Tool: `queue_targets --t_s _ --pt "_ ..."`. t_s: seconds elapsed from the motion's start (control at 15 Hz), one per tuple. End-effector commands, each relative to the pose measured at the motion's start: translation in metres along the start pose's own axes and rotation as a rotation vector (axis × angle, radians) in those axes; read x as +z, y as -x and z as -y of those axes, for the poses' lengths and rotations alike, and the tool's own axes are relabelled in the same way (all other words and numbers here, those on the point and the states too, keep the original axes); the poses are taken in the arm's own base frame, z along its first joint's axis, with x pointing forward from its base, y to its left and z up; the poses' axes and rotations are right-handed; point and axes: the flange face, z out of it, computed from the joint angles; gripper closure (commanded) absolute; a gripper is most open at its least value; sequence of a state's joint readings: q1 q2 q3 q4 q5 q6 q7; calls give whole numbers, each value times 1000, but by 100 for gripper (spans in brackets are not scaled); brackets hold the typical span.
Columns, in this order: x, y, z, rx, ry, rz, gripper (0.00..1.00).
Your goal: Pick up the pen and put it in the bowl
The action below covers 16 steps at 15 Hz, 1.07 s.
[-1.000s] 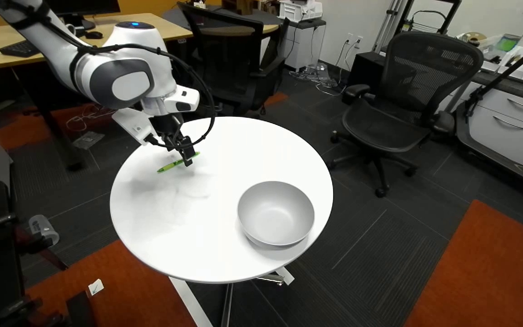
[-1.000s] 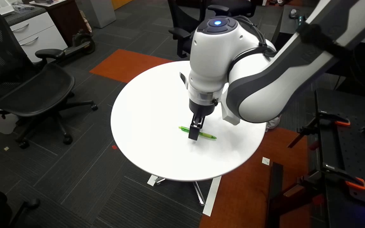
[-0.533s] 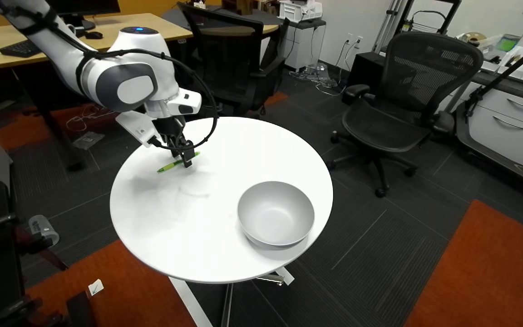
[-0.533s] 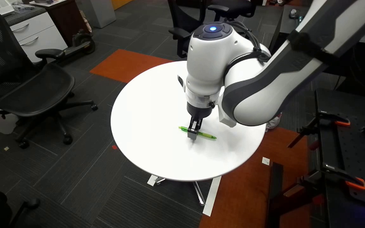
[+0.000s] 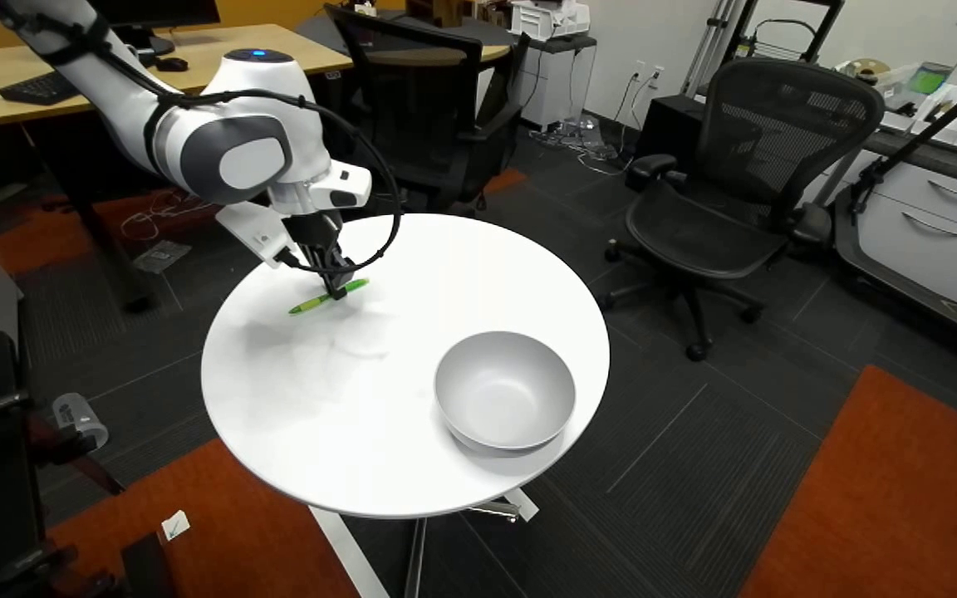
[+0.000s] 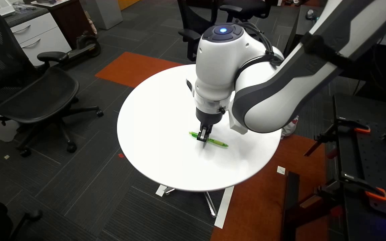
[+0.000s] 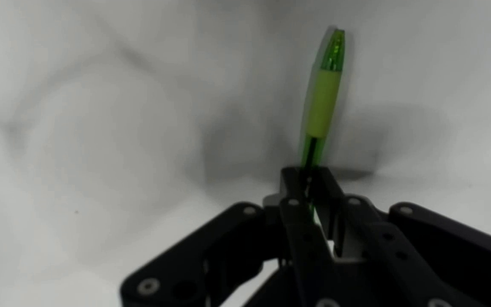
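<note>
The tool (image 7: 308, 175) is clenched on the pen (image 7: 324, 102), which runs crosswise between the two fingertips (image 7: 290, 182). The pen projects on both sides of the tool: on one side, a yellow-green grip section and a green tip; on the opposite side, the green rear end, seen in both exterior views. The pen still touches the worktop (image 5: 395, 453) below the tool.

Above the tool, the arm (image 5: 250, 158) bears faint marks (image 6: 312, 65), too small to read. The arm slopes down to a bend; from the bend, the end link (image 6: 214, 67) points downward, carrying the tool over the worktop. A blue light (image 6: 223, 30) glows on top of the end link.

Well apart from the tool, the bowl (image 5: 505, 399) stands upright on the worktop, near the edge. Farther out, a white card (image 5: 175, 524), marked too small to read, lies on the floor (image 5: 246, 531).
</note>
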State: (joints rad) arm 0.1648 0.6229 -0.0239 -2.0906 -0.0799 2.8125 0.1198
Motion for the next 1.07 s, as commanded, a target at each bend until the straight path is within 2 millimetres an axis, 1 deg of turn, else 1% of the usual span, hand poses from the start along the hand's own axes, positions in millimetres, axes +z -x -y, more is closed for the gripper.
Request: queue_targets --t_s 0.0,0.2,0.47,0.67,0.87,1.0 --pt "-18 -5 -12 45 17 -29 97" --pt "-44 -7 -37 81 43 -61 97" --pt "-91 -14 -78 134 66 -127 97" --pt "-119 -17 -106 181 77 -176 97" --pt "-137 -17 -140 249 108 -214 97" --pt "-142 -16 -164 301 133 -224 97"
